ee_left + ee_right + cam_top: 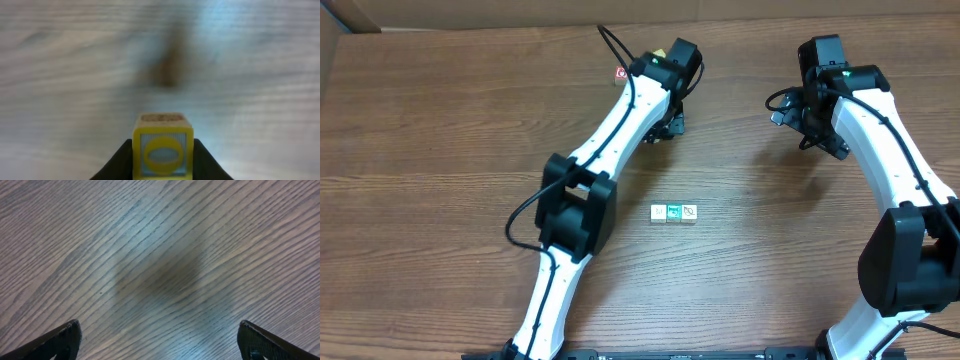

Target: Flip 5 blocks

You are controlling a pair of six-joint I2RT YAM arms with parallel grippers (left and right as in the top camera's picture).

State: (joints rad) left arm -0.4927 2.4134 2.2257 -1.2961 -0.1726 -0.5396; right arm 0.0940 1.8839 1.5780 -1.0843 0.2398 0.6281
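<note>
A: One small pale wooden cube with a red print point(621, 73) lies leftmost, at about eleven o'clock from the middle of the brown wood-grain table point(440, 200), alone on the boards.

B: And the next thing to the right?

A: A row of three pale wooden cubes near the table's middle, side by side and touching: a green-printed cube point(660, 212), a teal-printed cube point(674, 212), then a cube with a faint dark print point(689, 213).

B: Where is the left gripper?

A: The left gripper point(667, 127) hangs at twelve o'clock from that row, well apart from it, and at about five o'clock from the red-printed cube. From above, nothing between its jaws can be made out.

B: Does the wrist view settle it?

A: It does. The black fingers point(117, 162) are clamped on either side of a yellow-framed wooden cube point(162, 150). The face toward the camera carries a yellow ring on pale blue stripes. The table behind is blurred, and the cube is held clear of it.

B: And the right side?

A: The right gripper point(817, 135) is at two o'clock from the row, well apart from every cube. Its dark fingers point(60, 342) stand wide apart, with only bare grain between them.
</note>
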